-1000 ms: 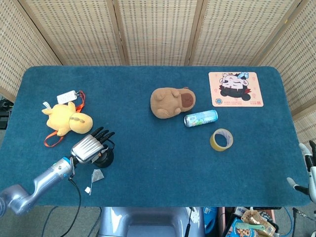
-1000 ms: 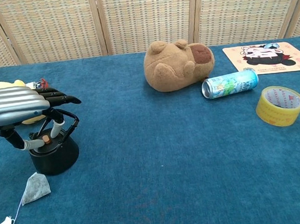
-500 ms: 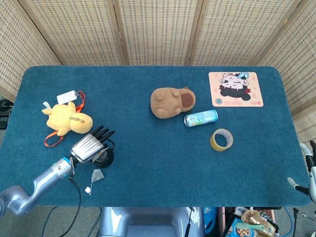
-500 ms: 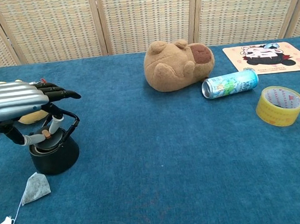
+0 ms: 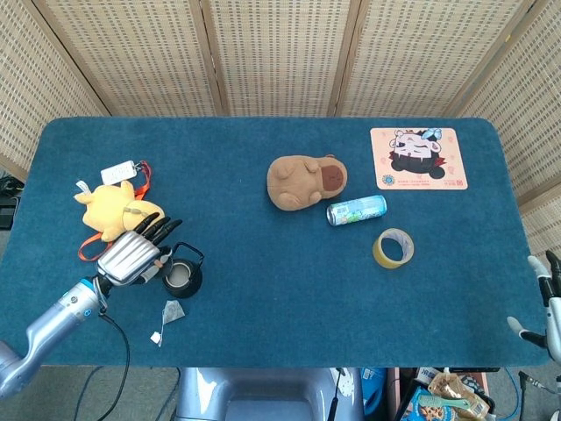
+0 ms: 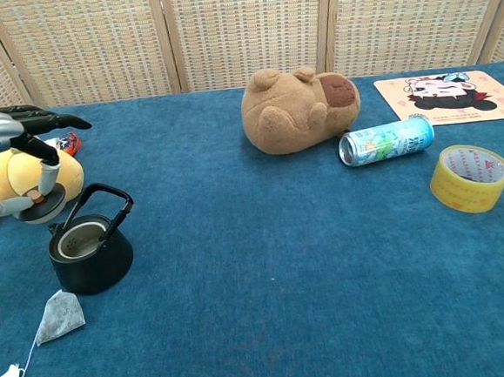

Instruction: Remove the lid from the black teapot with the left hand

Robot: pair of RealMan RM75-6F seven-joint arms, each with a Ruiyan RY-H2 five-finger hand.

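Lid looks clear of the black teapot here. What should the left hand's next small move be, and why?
Probably lower the lid onto bare blue table in front of the yellow plush, then let go. The left hand pinches the lid in the air, up and to the left of the black teapot, whose mouth shows open with the strainer visible. Only setting it down seems left.

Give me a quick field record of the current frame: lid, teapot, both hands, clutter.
lid: off the pot, pinched in left hand by its knob, lid raised to the pot's left
black teapot: upright, mouth open, handle up
tea bag: on cloth just in front of the teapot
right hand: at table's right edge, nothing visibly held, only partly in frame
yellow plush: behind left hand
other items: brown plush, can on its side, tape roll, mouse pad
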